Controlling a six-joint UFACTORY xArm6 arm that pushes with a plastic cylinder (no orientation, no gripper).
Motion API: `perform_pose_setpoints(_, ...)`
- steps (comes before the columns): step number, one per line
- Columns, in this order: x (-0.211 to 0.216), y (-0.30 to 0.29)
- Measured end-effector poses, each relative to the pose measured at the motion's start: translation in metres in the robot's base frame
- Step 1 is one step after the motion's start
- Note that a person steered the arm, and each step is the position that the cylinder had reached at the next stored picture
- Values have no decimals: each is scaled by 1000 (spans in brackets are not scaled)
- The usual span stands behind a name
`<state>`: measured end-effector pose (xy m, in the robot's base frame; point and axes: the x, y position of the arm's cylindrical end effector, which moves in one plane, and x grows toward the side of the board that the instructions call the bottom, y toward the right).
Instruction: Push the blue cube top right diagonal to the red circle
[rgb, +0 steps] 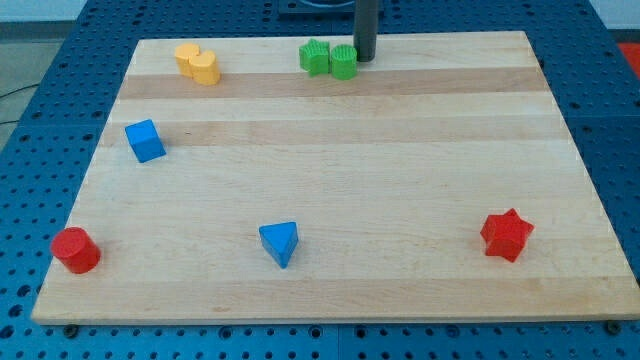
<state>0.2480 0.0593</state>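
Pale wooden board (340, 180) on a blue perforated bench (60, 60), seen from one camera. Dark straight rod coming down at the view's top, just right of centre, ending in my tip (365, 60) on the board near its top edge. No jaws or fingers on the rod, nothing held; only a plain tip touching or nearly touching the right side of a green block (329, 59), which looks like a ribbed star and a ribbed cylinder joined side by side, the star on the left.

Further left of my tip along the same top edge: a yellow block (198, 63) of two joined rounded lobes. Blue cube (145, 140) well apart from my tip, down and far to the view's left, close to the board's left edge. Red circle (76, 249), a short cylinder, farther still, at the bottom-left corner, below and left of the cube. Blue triangular block (280, 243) below my tip and slightly left, near the bottom. Red star (506, 235) down and to the view's right of my tip.
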Motion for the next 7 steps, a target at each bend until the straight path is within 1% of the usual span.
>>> perform_pose_setpoints(1,87,8)
perform_pose_setpoints(2,114,-45)
perform_pose_setpoints(3,113,-145)
perform_pose_setpoints(4,111,-206)
perform_pose_setpoints(5,101,-209)
perform_pose_setpoints(6,92,-257)
perform_pose_setpoints(7,97,-316)
